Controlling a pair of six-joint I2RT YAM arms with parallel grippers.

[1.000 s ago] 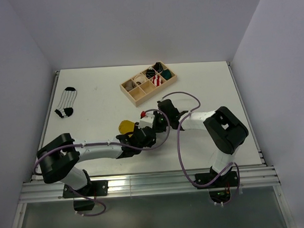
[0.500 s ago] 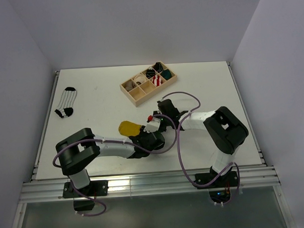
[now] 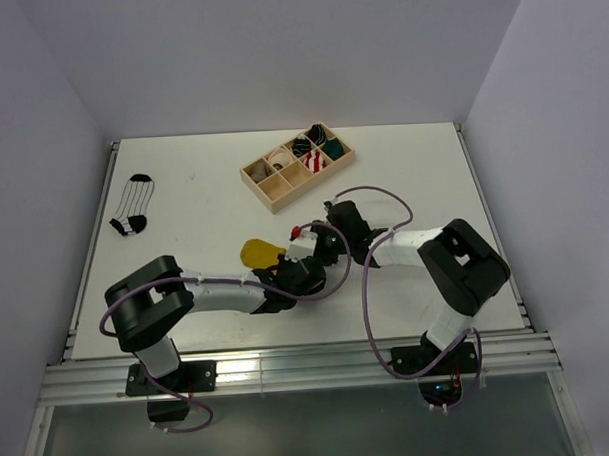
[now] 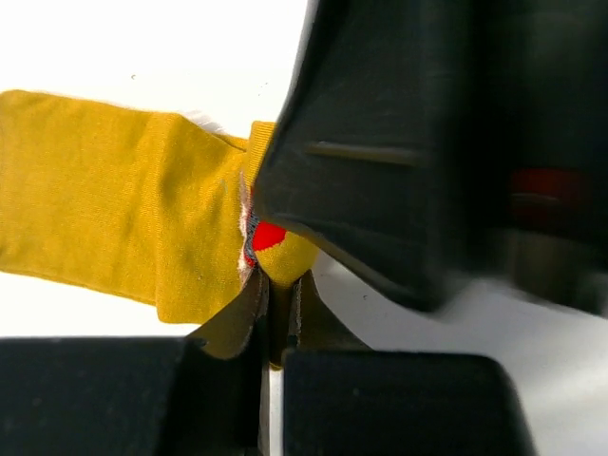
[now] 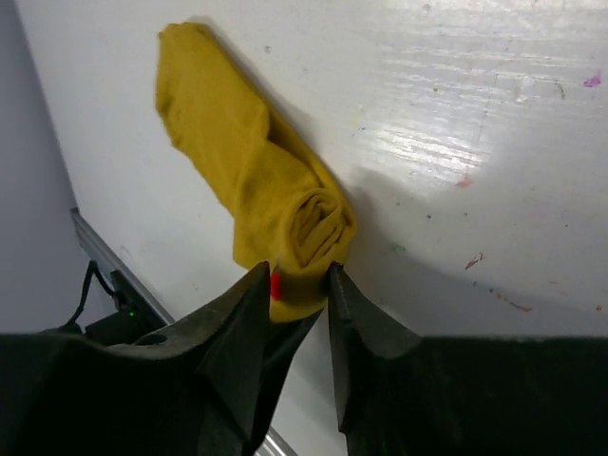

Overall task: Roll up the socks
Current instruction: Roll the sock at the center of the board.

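Mustard-yellow sock (image 3: 258,253) on the desk (image 3: 185,242), a little front of middle, flat at left end, red patch (image 3: 303,231) at right end, right at the meeting point of both arms. Striped sock (image 3: 134,205) flat at far left of desk, well apart, untouched. Wooden tray (image 3: 314,182) toward the back, small bundles in its compartments. Left gripper (image 3: 298,263) reaching in from the left, right gripper (image 3: 316,243) from the right. Tips too crowded to read from above.

Left wrist: jaws of left gripper (image 4: 276,296) clenched, thin fold of mustard-yellow sock (image 4: 114,214) pinched between the tips, just below red patch (image 4: 268,235). Rest of sock stretched flat to the left on the white desk. Dark blurred body of right gripper close above the same end, contact not clear.

Right wrist: mustard-yellow sock (image 5: 237,142) partly rolled, spiral end of roll facing camera, unrolled part trailing up-left across desk (image 5: 456,114). Jaws of right gripper (image 5: 297,277) partway apart, astride lower edge of the roll, sliver of red between them. Squeezing or let go: cannot tell.
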